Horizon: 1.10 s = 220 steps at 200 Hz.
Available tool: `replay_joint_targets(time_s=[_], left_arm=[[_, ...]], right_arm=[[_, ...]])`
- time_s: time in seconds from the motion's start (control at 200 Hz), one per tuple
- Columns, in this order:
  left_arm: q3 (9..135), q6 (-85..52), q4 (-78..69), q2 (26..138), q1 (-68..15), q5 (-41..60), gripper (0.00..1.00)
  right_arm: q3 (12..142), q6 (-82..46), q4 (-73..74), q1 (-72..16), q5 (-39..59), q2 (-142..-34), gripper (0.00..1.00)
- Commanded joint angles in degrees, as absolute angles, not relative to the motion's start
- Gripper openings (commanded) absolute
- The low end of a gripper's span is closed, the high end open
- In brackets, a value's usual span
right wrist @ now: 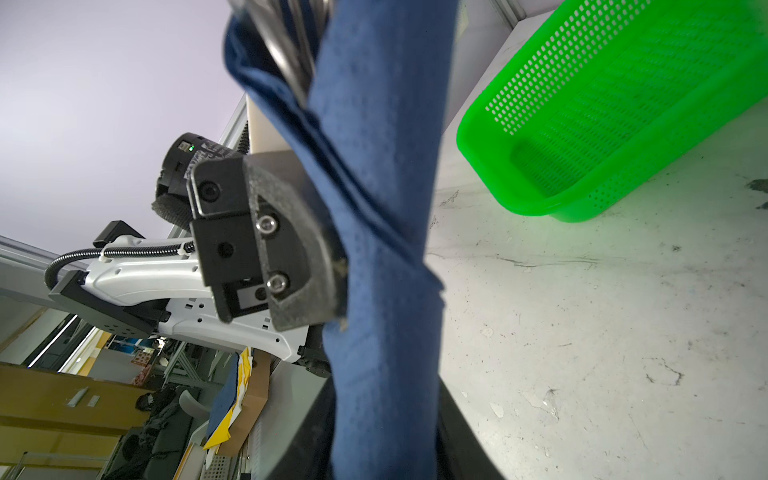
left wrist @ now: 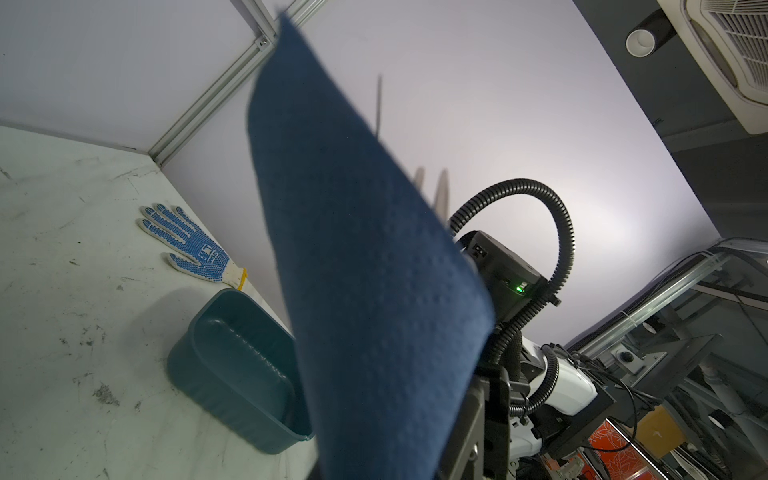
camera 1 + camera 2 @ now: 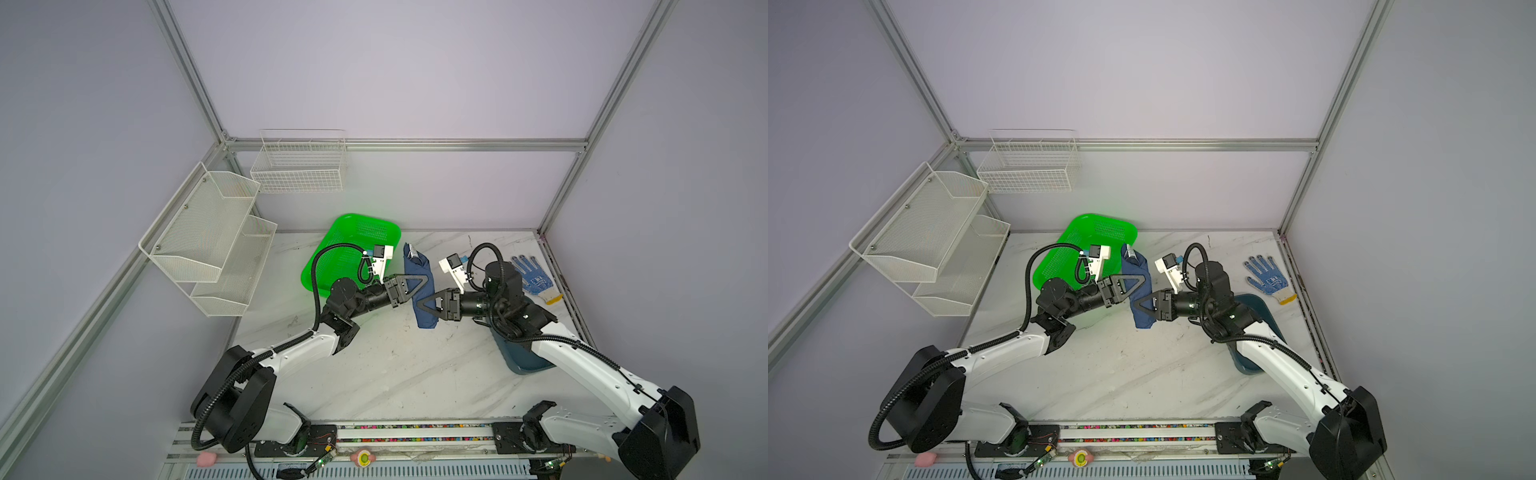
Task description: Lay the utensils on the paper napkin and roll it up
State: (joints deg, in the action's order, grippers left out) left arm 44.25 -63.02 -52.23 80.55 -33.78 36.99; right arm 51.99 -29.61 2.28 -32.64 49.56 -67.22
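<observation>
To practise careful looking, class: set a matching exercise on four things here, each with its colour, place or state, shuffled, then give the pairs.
1 napkin
2 basket
3 glove
4 tray

A bright green
B partly under the right arm
C wrapped round the utensils
D flat on the table, far right

Pairs: 1-C, 2-A, 3-D, 4-B

Bulk of utensils (image 1: 289, 50) hidden w/in rolled napkin (image 1: 378, 216), only blurred ends show; teal tray (image 3: 521, 359) partly under right arm (image 3: 582, 363).
</observation>
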Motion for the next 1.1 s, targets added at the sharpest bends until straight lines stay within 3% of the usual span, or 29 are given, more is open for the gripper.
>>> replay_joint_targets(time_s=[0.0, 0.125, 0.36, 0.58, 0.67, 0.775, 0.875, 0.985, 1.095], left_arm=[[50.89, -63.48, -56.65, 79.01, -33.84, 37.86, 0.11], [51.28, -63.29, -56.69, 79.1, -33.86, 38.39, 0.12], [51.41, -61.27, -54.51, 78.4, -33.66, 38.93, 0.14], [50.22, -60.66, -53.42, 78.4, -33.49, 38.5, 0.23], [49.46, -59.21, -51.35, 78.25, -33.49, 38.33, 0.36], [47.53, -58.36, -50.23, 77.64, -33.49, 37.7, 0.59], [45.99, -57.88, -50.48, 77.0, -33.48, 37.56, 0.71], [46.04, -57.65, -50.76, 77.05, -33.49, 40.34, 0.8], [46.75, -58.0, -50.71, 78.09, -33.49, 43.27, 0.82]], right_arm=[[53.75, -28.59, 4.27, -33.2, 51.86, -67.61, 0.33], [53.44, -28.43, 4.65, -33.16, 52.56, -67.11, 0.3], [53.04, -27.58, 3.99, -33.13, 52.91, -65.37, 0.17], [52.92, -27.07, 3.34, -33.13, 50.67, -63.46, 0.1], [52.93, -26.76, 3.01, -33.15, 50.1, -62.97, 0.09], [52.91, -26.57, 2.8, -33.14, 50.04, -62.87, 0.08], [52.74, -26.45, 2.72, -33.13, 49.97, -62.73, 0.08], [52.48, -26.66, 3.19, -33.18, 50.08, -62.74, 0.08], [52.47, -26.94, 4.02, -33.13, 50.9, -62.78, 0.08]])
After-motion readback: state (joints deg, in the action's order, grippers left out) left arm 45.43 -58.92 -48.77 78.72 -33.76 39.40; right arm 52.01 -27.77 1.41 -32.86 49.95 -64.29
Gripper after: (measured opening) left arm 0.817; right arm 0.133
